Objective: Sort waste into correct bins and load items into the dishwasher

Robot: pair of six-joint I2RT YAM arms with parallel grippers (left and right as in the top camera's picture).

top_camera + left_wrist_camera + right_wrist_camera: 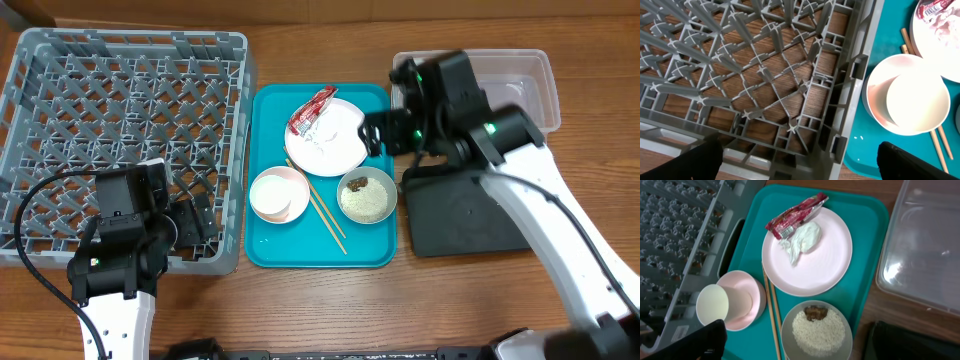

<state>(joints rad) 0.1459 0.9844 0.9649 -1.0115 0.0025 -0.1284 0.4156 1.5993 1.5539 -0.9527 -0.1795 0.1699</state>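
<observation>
Grey-green bowl (788, 325) cut by the bottom edge; clear tub (525, 85) partly under the right arm (535, 190).

Dish rack (240, 120) hems pink bowl (279, 194); plate (345, 150) open above.

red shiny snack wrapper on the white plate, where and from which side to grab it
Probably from above, since it lies flat: pinch the red shiny snack wrapper across its narrow end overhanging the rim of the round white plate, clear of the crumpled white tissue.

Overhead top-down, wrist cams close, sharing tray (285, 245)
</observation>
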